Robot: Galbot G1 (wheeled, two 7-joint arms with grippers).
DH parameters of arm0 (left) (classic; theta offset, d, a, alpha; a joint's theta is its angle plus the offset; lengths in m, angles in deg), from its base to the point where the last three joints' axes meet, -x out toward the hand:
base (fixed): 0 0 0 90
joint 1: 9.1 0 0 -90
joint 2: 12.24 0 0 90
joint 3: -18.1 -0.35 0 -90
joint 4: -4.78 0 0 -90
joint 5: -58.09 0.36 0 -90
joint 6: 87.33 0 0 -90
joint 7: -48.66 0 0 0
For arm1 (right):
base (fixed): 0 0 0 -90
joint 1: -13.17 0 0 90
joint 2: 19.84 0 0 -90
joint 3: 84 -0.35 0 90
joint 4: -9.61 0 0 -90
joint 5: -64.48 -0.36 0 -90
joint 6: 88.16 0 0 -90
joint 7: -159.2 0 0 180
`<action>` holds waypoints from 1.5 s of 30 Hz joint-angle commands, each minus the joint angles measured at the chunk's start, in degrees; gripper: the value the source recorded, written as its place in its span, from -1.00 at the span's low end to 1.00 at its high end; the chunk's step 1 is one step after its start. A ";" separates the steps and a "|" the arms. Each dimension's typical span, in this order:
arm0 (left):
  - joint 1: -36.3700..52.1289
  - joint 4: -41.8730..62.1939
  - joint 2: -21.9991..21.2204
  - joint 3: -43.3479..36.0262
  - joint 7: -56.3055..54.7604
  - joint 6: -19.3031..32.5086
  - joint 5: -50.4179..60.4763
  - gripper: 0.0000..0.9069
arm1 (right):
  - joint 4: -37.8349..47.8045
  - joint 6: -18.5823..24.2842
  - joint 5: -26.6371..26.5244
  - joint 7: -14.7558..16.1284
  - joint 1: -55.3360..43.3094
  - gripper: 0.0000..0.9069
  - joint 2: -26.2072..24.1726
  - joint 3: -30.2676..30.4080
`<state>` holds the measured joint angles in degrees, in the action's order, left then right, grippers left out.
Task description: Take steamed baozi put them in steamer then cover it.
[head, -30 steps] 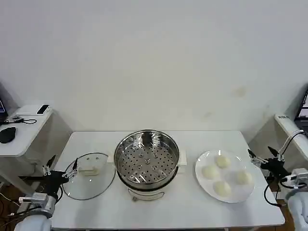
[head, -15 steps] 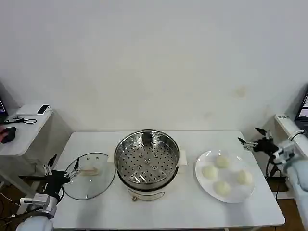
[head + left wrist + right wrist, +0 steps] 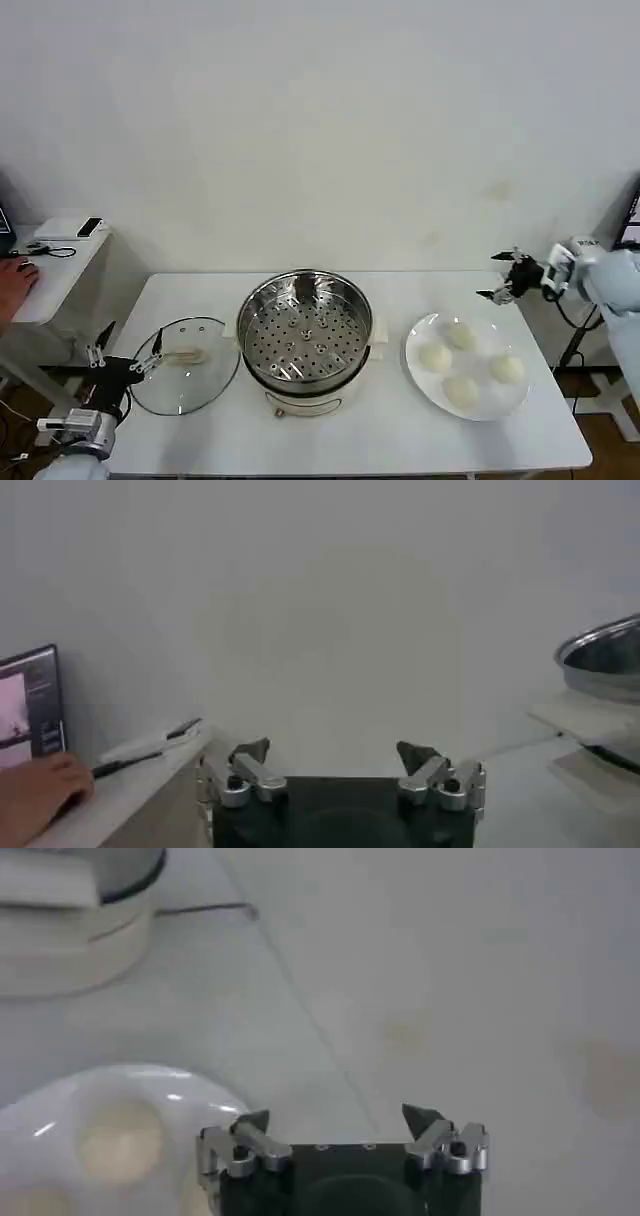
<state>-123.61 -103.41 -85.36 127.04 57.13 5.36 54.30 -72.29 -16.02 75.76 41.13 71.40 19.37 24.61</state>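
Several cream-white steamed baozi [image 3: 463, 362] lie on a white plate [image 3: 424, 328] at the table's right. The shiny steel steamer [image 3: 304, 328] with its perforated tray stands mid-table, with nothing in it. Its glass cover [image 3: 186, 378], cream handle up, rests flat to the steamer's left. My right gripper [image 3: 497, 276] hovers open above the table's back right corner, past the plate; in the right wrist view one baozi [image 3: 122, 1140] shows beside the right gripper [image 3: 338, 1116]. My left gripper [image 3: 128, 350] stays open and raised at the table's left edge near the cover; it also appears in the left wrist view [image 3: 334, 751].
A side desk [image 3: 50, 275] stands at the left, with a person's hand [image 3: 18, 270] resting on it. The wall runs close behind the table. Bare table surface lies in front of the steamer and between it and the plate.
My right arm has swung from beside the plate's right edge back and to the left, now above the table's back right corner. The left arm has stayed put.
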 commanded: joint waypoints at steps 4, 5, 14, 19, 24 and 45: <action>-0.11 -0.37 0.12 0.33 -0.13 0.01 -0.39 1.00 | 9.88 3.28 5.66 7.54 -19.24 1.00 -1.84 31.63; -0.02 -0.31 0.08 0.44 -0.21 -0.01 -0.51 1.00 | 10.80 3.14 5.68 7.00 -19.31 1.00 -1.37 32.42; -0.26 -0.47 0.53 0.52 0.02 -0.09 -0.48 1.00 | 14.89 3.12 7.98 4.29 -15.15 1.00 4.00 30.45; -0.40 -0.35 0.44 0.48 -0.59 0.04 -0.55 1.00 | 16.25 3.01 9.23 3.74 -13.06 1.00 5.86 29.20; -0.25 -0.08 0.11 0.40 -0.60 0.04 -0.54 1.00 | 17.36 3.10 11.66 2.91 -11.83 1.00 7.12 28.15; -0.21 1.20 0.40 0.02 -0.38 0.27 -0.25 1.00 | 21.86 3.10 13.20 1.62 -11.38 1.00 8.85 27.35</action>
<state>-123.85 -102.13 -84.96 127.05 56.75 5.63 53.97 -51.72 -13.02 88.41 42.99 60.09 27.79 51.60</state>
